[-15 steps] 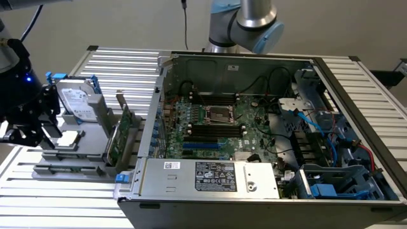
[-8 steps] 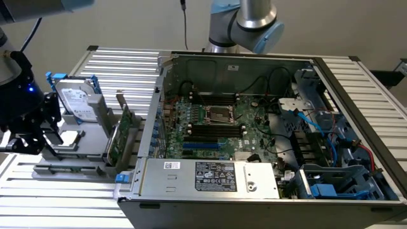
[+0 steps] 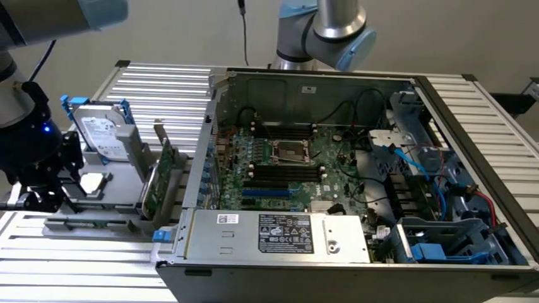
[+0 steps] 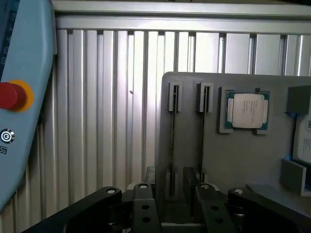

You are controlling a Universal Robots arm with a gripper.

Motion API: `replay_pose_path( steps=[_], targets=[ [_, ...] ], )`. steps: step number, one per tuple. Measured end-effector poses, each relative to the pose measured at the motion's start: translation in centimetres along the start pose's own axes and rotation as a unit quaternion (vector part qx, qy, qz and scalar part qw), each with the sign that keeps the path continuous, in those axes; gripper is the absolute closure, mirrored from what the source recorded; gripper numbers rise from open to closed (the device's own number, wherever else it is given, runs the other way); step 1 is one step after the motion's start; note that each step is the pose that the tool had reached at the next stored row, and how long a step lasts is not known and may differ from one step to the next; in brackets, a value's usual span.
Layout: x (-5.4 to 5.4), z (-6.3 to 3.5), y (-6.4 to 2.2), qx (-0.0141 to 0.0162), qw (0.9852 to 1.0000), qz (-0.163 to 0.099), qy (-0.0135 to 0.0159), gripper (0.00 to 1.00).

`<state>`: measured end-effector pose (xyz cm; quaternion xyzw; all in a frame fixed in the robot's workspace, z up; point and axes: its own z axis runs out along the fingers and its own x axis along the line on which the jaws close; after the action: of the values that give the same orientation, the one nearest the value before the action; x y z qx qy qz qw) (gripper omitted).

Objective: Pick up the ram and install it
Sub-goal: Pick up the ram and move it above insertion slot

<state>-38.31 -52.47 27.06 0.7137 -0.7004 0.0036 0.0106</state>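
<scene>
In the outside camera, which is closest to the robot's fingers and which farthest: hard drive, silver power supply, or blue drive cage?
1. Hard drive, on the stand beside the fingers.
2. Power supply, middle, inside the case.
3. Blue drive cage, on the exterior view's right.

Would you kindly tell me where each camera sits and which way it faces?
Exterior view: high off the arm, looking down at the open computer case on the slatted table; the arm's elbow shows behind the case, the gripper at the exterior view's left.
Wrist view: on the wrist, looking down between the open fingers at the grey parts tray with its processor.
Shared: the gripper, the tray and the table.
</scene>
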Motion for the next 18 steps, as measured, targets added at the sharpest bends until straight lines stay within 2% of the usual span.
replay_pose_path(
  steps=[18],
  targets=[
    [0.0,3.28,0.27,0.001,0.9994,-0.034,0.0004,0.64]
  ],
)
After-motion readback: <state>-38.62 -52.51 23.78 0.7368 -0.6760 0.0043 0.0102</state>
